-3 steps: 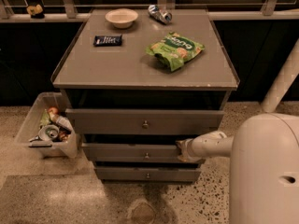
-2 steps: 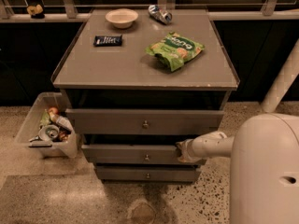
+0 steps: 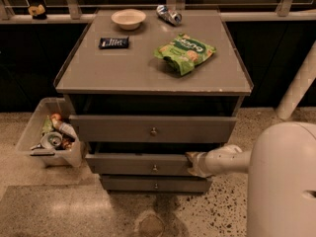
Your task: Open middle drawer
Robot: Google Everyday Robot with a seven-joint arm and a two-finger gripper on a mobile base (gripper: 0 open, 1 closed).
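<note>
The grey cabinet has three drawers. The middle drawer [image 3: 138,165] has a small round metal knob [image 3: 154,168] at centre and stands pulled out a little beyond the bottom drawer [image 3: 148,184]. The top drawer [image 3: 148,128] is taller and also stands out a bit. My gripper [image 3: 193,163] is at the right end of the middle drawer's front, at its upper edge, reaching in from my white arm [image 3: 224,159] on the right.
On the cabinet top [image 3: 84,80] lie a white bowl [image 3: 128,18], a dark snack bar [image 3: 114,42], a green chip bag [image 3: 184,52] and a can [image 3: 168,14]. A clear bin of trash [image 3: 49,138] stands on the floor at left. My white body [image 3: 284,181] fills the lower right.
</note>
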